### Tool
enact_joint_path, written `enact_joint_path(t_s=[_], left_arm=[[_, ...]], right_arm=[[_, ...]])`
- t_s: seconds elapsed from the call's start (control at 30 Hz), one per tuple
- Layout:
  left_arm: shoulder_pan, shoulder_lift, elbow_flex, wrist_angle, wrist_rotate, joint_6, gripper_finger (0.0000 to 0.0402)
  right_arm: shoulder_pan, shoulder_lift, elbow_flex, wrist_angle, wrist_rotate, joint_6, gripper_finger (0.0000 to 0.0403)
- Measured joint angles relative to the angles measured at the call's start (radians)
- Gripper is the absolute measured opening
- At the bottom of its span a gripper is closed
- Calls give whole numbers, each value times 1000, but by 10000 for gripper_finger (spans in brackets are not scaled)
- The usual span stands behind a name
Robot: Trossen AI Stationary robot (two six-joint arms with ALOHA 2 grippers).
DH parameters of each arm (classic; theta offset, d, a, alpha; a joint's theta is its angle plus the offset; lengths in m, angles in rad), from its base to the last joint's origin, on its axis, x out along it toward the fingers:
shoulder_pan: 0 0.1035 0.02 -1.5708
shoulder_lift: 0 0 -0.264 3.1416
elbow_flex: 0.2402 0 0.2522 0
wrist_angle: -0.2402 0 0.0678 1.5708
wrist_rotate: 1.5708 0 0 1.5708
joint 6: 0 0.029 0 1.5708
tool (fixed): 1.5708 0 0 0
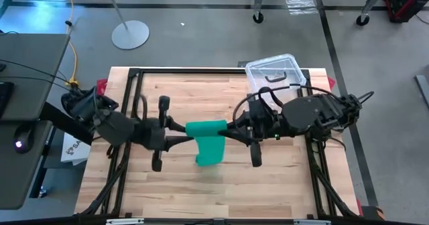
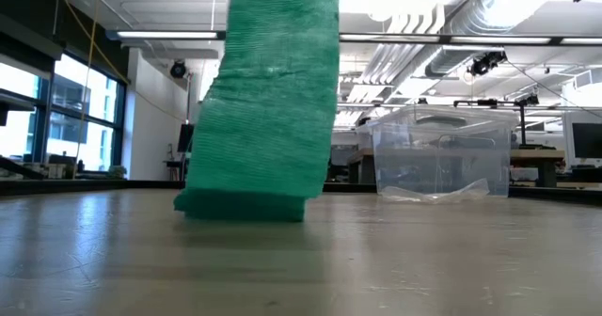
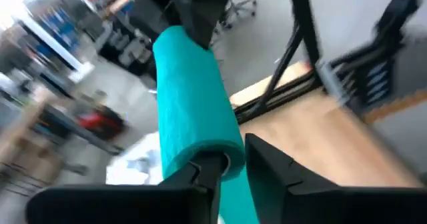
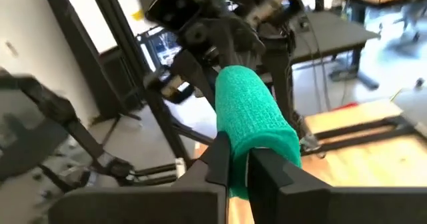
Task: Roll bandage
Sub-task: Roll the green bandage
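Observation:
The green bandage is partly wound into a roll point(image 1: 206, 127) held level above the middle of the table between my two grippers. A loose strip point(image 1: 210, 150) hangs down from it. In the low view the strip point(image 2: 268, 100) drops from above, and its lower end point(image 2: 240, 205) lies folded on the tabletop. My left gripper point(image 1: 182, 127) is at the roll's left end. My right gripper point(image 1: 231, 128) is at its right end. Both are shut on the roll point(image 3: 193, 111), which also shows in the right wrist view point(image 4: 253, 111). My left gripper holds the roll's left end point(image 3: 223, 159), coming level from the table's left, along the roll's axis. One finger point(image 3: 205, 177) seems to sit in the roll's core and the other point(image 3: 280, 177) outside its wall. The roll is clear of the table. My right gripper holds the roll's right end point(image 4: 241, 159), coming level from the table's right, along the roll's axis. Its fingers point(image 4: 219, 159) stand close together with green fabric between them. The roll is level and clear of the table, the strip hanging below.
A clear plastic box point(image 1: 275, 71) with a black handle stands at the table's far right; in the low view the box point(image 2: 442, 156) has crinkly clear plastic inside. A black frame point(image 1: 134, 78) runs along the table's edges. Bare wood lies near the front edge.

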Motion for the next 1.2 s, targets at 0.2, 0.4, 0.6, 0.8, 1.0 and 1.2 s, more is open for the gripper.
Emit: enact_joint_path(t_s=[0.2,0.4,0.6,0.8,1.0,1.2], left_arm=[[37,-40,-1,28,170,-346,92],[95,-40,-2,109,316,-587,98],[117,-41,-2,120,330,-605,46],[82,-35,2,90,208,-368,13],[5,-7,2,65,48,78,6],[-60,41,2,56,-76,397,8]], right_arm=[[35,6,0,9,43,-378,6],[92,27,2,4,129,-819,15],[104,27,2,23,142,-643,20],[92,12,0,29,90,-349,92],[45,1,0,18,-24,19,181],[-9,0,0,10,-159,231,181]])
